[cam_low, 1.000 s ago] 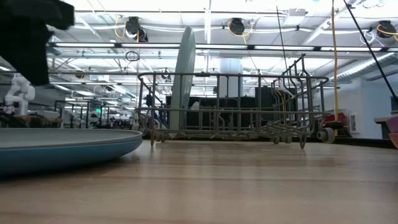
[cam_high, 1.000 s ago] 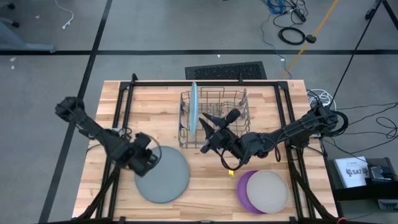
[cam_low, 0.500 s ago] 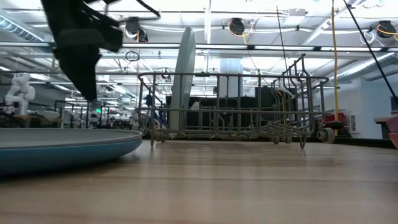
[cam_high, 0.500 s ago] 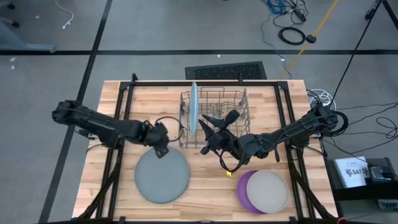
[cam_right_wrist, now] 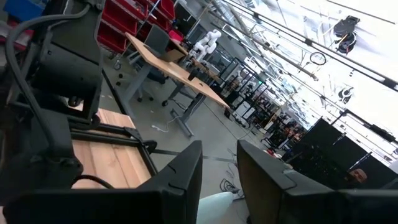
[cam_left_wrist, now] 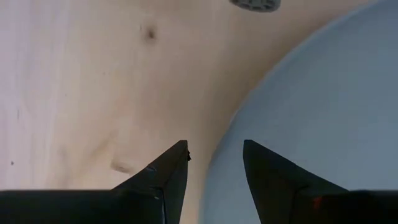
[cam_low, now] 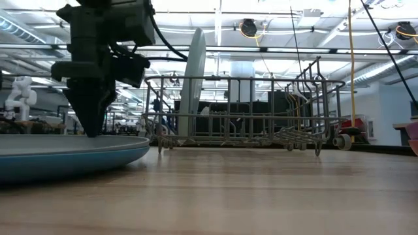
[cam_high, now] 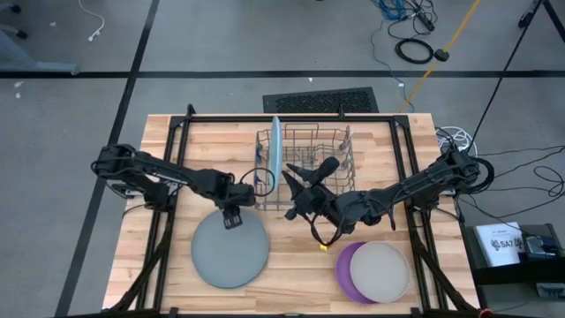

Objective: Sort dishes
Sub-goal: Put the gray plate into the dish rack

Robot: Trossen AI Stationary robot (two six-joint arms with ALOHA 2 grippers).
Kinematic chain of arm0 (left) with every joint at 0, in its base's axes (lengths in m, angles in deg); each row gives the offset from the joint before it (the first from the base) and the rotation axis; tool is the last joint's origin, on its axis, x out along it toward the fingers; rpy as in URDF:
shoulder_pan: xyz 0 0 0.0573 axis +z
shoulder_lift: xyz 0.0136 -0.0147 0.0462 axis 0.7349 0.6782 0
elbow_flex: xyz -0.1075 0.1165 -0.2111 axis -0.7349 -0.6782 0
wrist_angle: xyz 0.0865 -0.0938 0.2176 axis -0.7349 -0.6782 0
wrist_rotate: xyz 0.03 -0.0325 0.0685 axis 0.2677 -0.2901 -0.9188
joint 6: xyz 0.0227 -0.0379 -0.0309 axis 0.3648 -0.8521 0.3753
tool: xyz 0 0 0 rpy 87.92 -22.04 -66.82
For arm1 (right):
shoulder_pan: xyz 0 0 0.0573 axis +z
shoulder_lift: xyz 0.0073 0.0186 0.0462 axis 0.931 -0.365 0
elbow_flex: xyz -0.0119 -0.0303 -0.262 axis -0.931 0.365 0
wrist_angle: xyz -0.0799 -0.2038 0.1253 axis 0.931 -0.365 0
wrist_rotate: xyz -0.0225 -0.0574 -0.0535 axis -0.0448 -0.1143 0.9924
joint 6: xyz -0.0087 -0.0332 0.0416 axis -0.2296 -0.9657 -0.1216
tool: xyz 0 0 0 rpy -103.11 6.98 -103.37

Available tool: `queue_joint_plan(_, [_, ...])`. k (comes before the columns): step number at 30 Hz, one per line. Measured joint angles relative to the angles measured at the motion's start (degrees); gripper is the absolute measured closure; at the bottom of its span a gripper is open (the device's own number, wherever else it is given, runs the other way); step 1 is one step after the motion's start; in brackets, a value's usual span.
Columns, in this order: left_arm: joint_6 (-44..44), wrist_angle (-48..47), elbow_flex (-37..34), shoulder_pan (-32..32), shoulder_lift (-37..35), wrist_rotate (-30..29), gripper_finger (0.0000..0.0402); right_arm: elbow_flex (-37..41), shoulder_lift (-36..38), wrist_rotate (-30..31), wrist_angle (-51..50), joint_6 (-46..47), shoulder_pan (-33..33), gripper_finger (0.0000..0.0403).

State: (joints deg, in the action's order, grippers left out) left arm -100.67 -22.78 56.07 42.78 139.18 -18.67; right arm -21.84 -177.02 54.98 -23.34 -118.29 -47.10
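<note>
A grey plate [cam_high: 229,250] lies on the table's near left; the low view shows its blue outer side. My left gripper [cam_left_wrist: 214,152] points down, open, over the grey plate's far rim, one finger above the wood and one above the plate. A light blue plate [cam_high: 275,152] stands on edge in the left end of the wire rack [cam_high: 318,163]. My right gripper [cam_high: 291,187] hovers level above the rack's near side, open and empty. A beige plate [cam_high: 381,269] lies on a purple plate [cam_high: 344,265] at the near right. My left gripper comes from above, its fingertips [cam_low: 90,130] down at the grey plate's far rim [cam_left_wrist: 219,155], which runs between the two fingers. Whether they touch the rim I cannot tell.
A small yellow piece [cam_high: 328,246] lies on the wood between the grey plate and the stack. The black frame rails [cam_high: 177,159] run along the table's left, far and right sides. Bare wood [cam_low: 261,189] stretches between the grey plate and the stack and in front of the rack.
My left gripper has swung from the grey plate's left side toward the rack, along the plate's far rim. It has rolled about its own line and come down to the rim, still open. My right arm has kept still.
</note>
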Motion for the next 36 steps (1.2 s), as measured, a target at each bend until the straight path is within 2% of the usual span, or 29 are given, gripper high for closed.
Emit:
queue_joint_plan(8, [7.3,0.0,0.0,0.1,0.5,0.3,0.0246,0.0,0.0,0.0,0.0,0.0,-0.1,0.0307])
queue_joint_plan(19, [9.1,1.0,0.2,0.0,6.0,0.5,0.0251,0.0,0.0,0.0,-0.5,1.0,-0.1,0.0307])
queue_joint_plan(23, [9.1,1.0,0.3,0.0,6.6,0.6,0.0291,0.0,0.0,-0.1,-0.9,1.0,-0.1,0.0307])
queue_joint_plan(28, [8.9,-1.4,1.1,0.0,6.1,-0.2,0.038,0.0,0.0,-0.1,-1.0,1.0,-0.1,0.0307])
queue_joint_plan(36, [8.4,-5.9,3.3,0.0,6.4,-2.6,0.0397,0.0,0.0,0.0,-1.0,1.1,-0.2,0.0307])
